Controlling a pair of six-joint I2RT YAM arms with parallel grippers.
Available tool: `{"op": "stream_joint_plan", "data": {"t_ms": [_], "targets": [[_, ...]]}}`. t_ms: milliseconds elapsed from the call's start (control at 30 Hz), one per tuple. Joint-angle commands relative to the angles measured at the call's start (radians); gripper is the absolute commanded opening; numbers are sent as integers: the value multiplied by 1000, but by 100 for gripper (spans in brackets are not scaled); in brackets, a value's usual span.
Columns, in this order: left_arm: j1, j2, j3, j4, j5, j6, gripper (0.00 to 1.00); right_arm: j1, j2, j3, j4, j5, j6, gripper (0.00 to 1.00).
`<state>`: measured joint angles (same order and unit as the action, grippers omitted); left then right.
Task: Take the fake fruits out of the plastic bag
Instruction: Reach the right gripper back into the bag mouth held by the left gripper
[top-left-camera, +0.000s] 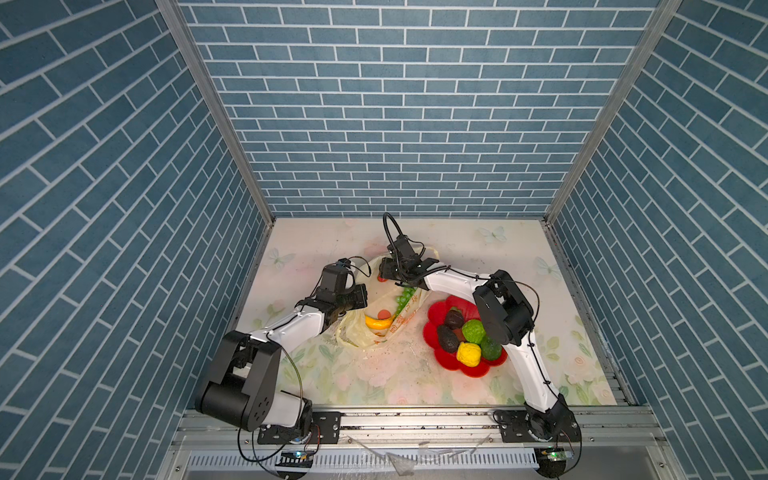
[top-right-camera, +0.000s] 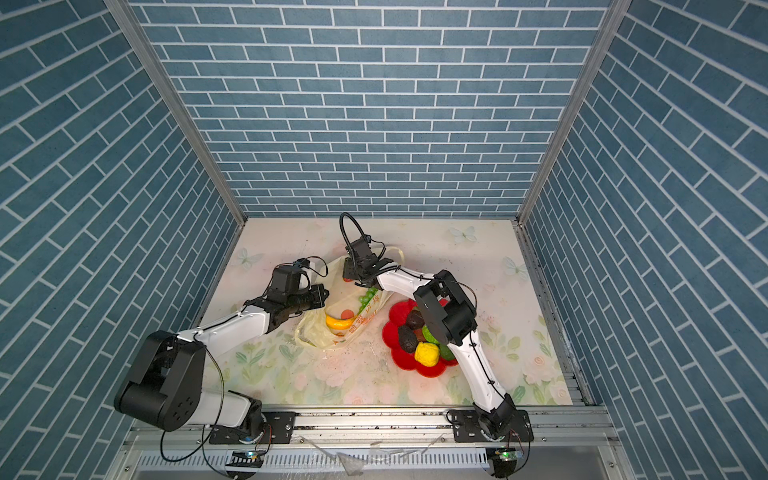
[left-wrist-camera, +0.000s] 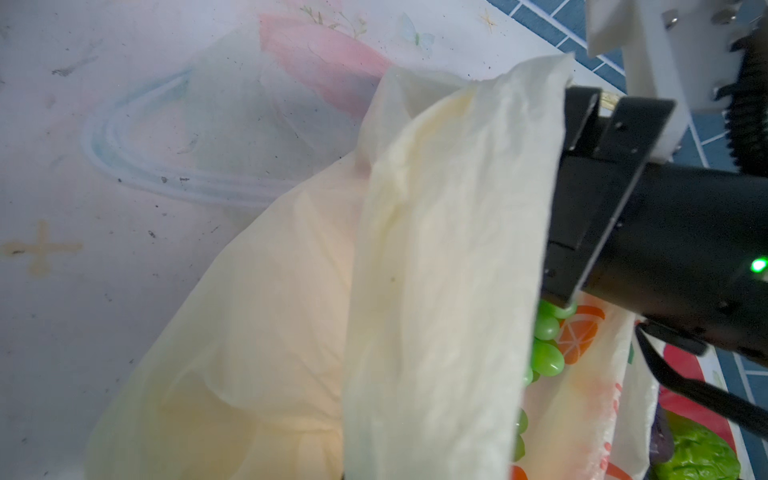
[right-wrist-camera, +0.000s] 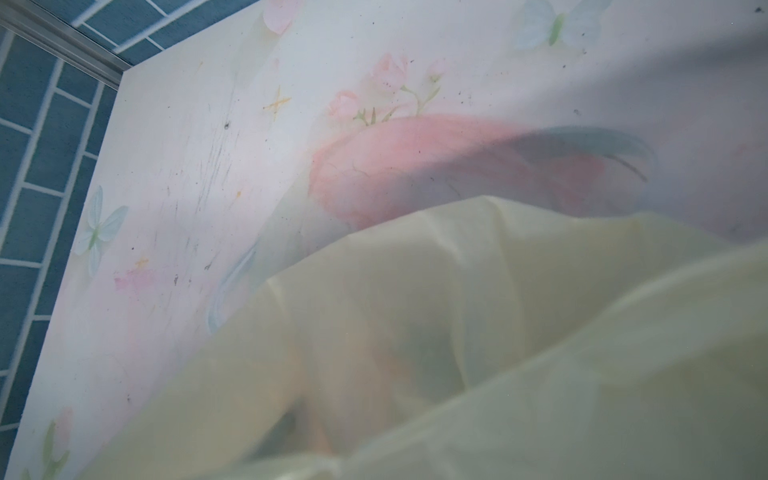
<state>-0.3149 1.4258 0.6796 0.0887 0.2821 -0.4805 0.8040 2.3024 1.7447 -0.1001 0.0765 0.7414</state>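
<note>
**Tabletop** (top-left-camera: 374, 374): floral print; carries everything listed below.

**Plastic bag** (top-left-camera: 357, 336): pale yellow and crinkled, laid at the centre of both top views with its mouth toward the upper part of the frame. Its left edge is met by the left tool (top-left-camera: 365, 297), which is clenched, apparently on a fold of film. In the left wrist view a taut band of bag is seen running to the lower edge. This hold is best kept lifted and taut, so that the mouth is not allowed to collapse.

**Red plate** (top-left-camera: 430, 328): right of the bag. A green knobbly ball (top-left-camera: 473, 331), a yellow knobbly ball (top-left-camera: 468, 354) and dark brown pieces (top-left-camera: 448, 338) are already laid on it.

**Right tool** (top-left-camera: 385, 272): set at the bag mouth, upper centre of the frame. Its tips are veiled by film, so whether it is released or grasping cannot be told.

**Banana** (top-left-camera: 377, 322): inside the bag, below the right tool and apart from it.

**Grape bunch** (top-left-camera: 404, 296): inside the bag, just below and right of the right tool. In the left wrist view it is seen just beside that tool's lower tip. It is judged the piece in hand, to be gripped alone with no film pinched, then drawn out through the mouth.
</note>
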Motion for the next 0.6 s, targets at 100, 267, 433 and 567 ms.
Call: {"op": "stream_joint_plan", "data": {"t_ms": [100,267,433,567], "targets": [[-4,-11,-11,17,2,8,0,-6,44,75,-53,31,-43,63],[-5,-9,-11,16,2,8,0,-12,82,120,-78,20,-42,64],[-5,-9,-12,15,-2,8,0,-12,88,123,-72,12,-46,57],[-5,-5,-11,14,-4,8,0,-12,68,96,-50,7,-48,50]]}}
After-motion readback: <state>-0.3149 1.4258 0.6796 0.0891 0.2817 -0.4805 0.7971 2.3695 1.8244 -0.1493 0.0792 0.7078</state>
